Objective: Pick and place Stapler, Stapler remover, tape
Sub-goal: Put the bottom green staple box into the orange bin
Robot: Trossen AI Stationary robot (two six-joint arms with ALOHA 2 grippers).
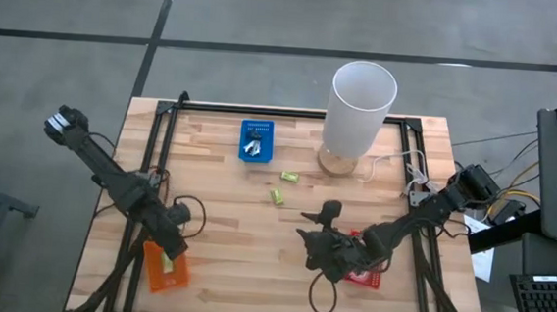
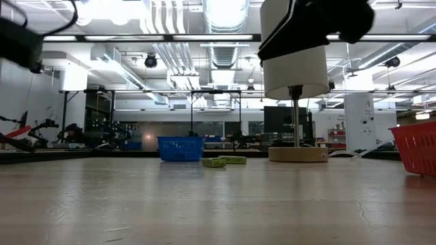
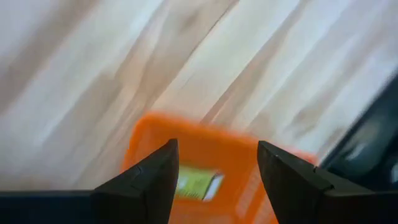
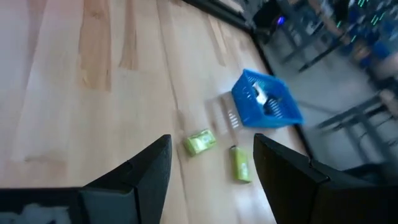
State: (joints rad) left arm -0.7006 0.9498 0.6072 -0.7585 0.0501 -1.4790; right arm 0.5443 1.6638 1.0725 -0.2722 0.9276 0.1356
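grey floor [image 1: 73,4], ceiling ducts [image 2: 167,51], strip lights [image 2: 225,10]

Pale wooden table [image 1: 225,221] with visible grain (matt), mesh plastic blue basket [image 1: 256,141], smooth white lampshade [image 1: 359,108].

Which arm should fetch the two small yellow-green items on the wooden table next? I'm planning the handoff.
Probably the right: its open gripper sits nearer the yellow-green items and faces them. The left gripper hangs over the orange tray.

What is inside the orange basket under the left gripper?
In the orange basket lies one yellow-green item, seen between the open fingers of the left gripper. From above, the gripper covers part of the basket, so anything else inside cannot be seen.
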